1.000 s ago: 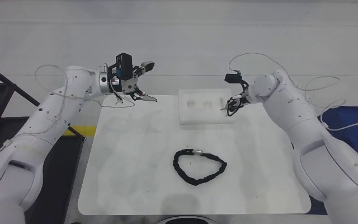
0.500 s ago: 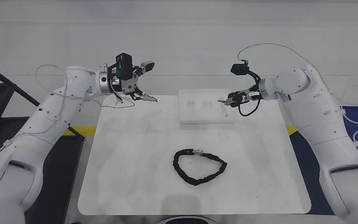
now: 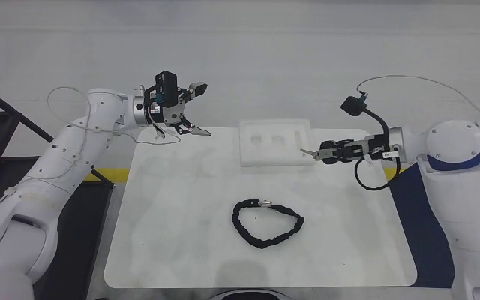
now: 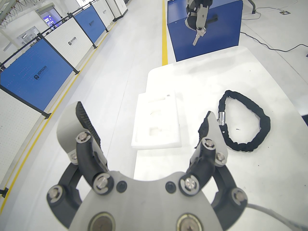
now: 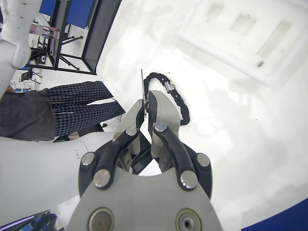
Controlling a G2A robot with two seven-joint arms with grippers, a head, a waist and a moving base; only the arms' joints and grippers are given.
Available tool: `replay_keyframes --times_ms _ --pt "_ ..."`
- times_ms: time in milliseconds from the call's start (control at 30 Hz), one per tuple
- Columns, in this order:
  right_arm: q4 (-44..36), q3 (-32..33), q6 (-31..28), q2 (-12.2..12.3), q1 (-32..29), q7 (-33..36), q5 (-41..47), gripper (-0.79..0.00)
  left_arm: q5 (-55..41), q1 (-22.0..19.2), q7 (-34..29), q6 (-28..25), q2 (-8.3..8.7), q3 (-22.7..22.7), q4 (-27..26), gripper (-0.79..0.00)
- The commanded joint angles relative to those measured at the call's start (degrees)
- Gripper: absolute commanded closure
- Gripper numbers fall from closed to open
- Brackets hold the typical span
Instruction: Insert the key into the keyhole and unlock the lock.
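One key [image 5: 142, 82] (in the right jaws), one lock [image 3: 259, 241].

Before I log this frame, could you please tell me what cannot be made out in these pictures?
- The keyhole: the lock's metal end is too small in the top and wrist views to show it.
- The key: edge-on in the right wrist view, its bow hidden between the right claw's fingers.
- The chain: partly behind that claw.
- A speck in the foam tray: too small to identify.
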Motion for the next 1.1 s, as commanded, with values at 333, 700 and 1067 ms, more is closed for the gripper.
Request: replay_keyframes --times_ms 333,700,1067 --pt "0.0 1.3 0.29 0.68 -0.67 0.05 5.4 0.0 0.0 0.0 0.0 0.0 0.0 0.0 0.0 -0.785" --pt "0.0 1.3 0.29 0.68 -0.67 0.05 5.4 0.0 0.0 0.0 0.0 0.0 0.0 0.0 0.0 -0.785" --pt "0.0 1.3 0.29 0.68 -0.67 0.05 5.4 0.0 0.0 0.0 0.0 0.0 0.0 0.0 0.0 -0.785"
